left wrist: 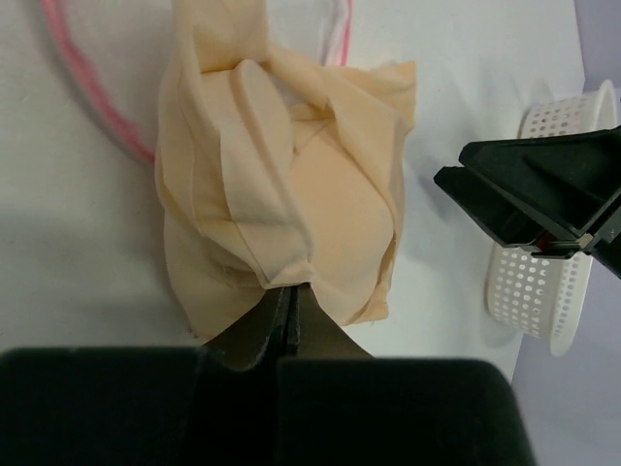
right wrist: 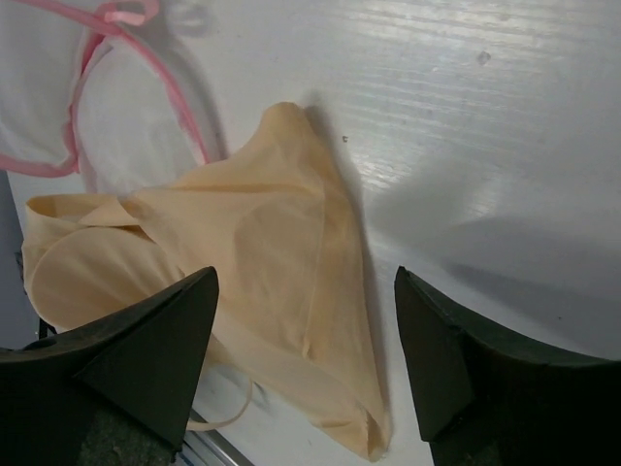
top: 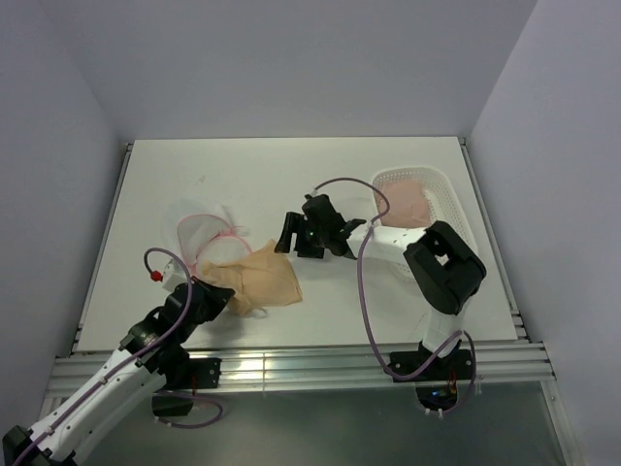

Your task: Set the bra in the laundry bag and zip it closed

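The peach-tan bra (top: pixel 257 280) lies crumpled on the table, its far edge against the laundry bag (top: pixel 202 231), a translucent white mesh pouch with a pink zipper rim that lies open and flat. My left gripper (top: pixel 225 298) is shut on the bra's near edge; in the left wrist view the bra (left wrist: pixel 281 184) bunches up from the closed fingertips (left wrist: pixel 283 291). My right gripper (top: pixel 296 240) is open and empty, a little to the right of the bra. In the right wrist view the bra (right wrist: pixel 272 282) lies between and beyond its fingers (right wrist: pixel 165 330), with the bag's pink rim (right wrist: pixel 146 68) behind.
A white perforated plastic basket (top: pixel 441 189) holding a paler pink garment (top: pixel 406 201) stands at the back right, next to the right arm. It shows in the left wrist view (left wrist: pixel 543 291) too. The table's metal front rail (top: pixel 310 364) runs along the near edge.
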Controlling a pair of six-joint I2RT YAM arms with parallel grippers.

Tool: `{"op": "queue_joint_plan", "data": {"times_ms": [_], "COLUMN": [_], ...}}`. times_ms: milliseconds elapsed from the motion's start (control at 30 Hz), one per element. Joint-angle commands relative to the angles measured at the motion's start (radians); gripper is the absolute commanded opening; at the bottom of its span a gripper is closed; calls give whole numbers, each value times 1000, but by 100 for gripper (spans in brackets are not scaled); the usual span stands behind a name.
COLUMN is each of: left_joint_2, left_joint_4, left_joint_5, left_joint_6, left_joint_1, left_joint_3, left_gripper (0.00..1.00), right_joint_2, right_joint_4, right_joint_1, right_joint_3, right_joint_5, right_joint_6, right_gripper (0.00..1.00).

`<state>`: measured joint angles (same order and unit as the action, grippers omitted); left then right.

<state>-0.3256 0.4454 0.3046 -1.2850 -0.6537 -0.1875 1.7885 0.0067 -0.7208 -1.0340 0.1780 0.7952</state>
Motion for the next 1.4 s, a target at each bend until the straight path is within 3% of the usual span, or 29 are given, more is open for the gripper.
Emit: {"op": "queue_joint_plan", "data": {"times_ms": [0, 167, 267, 433, 567, 733, 933, 1033, 1233, 1300, 1333, 1367], "left_joint_2": [36, 72, 60, -70, -182, -383, -584, -613, -762, -791, -815, -823], "left_joint_4": [98, 131, 60, -65, -192, -315, -445, -496, -551, -570, -579, -577], "left_joint_5": [8, 13, -28, -65, -73, 2, 73, 77, 34, 18, 13, 14], "left_joint_6": [-27, -4, 50, 124, 141, 136, 161, 179, 217, 219, 222, 223], "left_joint_1": [-4, -4, -4, -14, -50, -181, -287, -296, -294, -294, -294, -294], "left_joint_3": [-44, -69, -81, -141, -167, -219, -293, -305, -354, -362, -366, -375], "left_gripper": [0, 0, 0, 0, 0, 0, 0, 0, 1, 15, 21, 38], "right_joint_2": [29, 57, 51, 45, 40, 22, -11, -32, -72, -95, -104, -115], "right_joint_4": [-5, -42, -51, -89, -96, -125, -152, -172, -243, -264, -272, -274], "right_joint_1": [-35, -62, -75, -78, -80, -78, -77, -77, -75, -69, -65, -55], "right_joint_3": [-58, -74, -64, -60, -63, -69, -58, -43, -41, -38, -32, -26], "right_joint_5": [-9, -29, -52, -84, -97, -130, -163, -199, -281, -311, -325, -328], "right_joint_6": [-47, -53, -53, -50, -50, -57, -68, -76, -56, -48, -47, -45], "right_gripper": [79, 71, 63, 29, 24, 20, 22, 22, 34, 43, 52, 57]}}
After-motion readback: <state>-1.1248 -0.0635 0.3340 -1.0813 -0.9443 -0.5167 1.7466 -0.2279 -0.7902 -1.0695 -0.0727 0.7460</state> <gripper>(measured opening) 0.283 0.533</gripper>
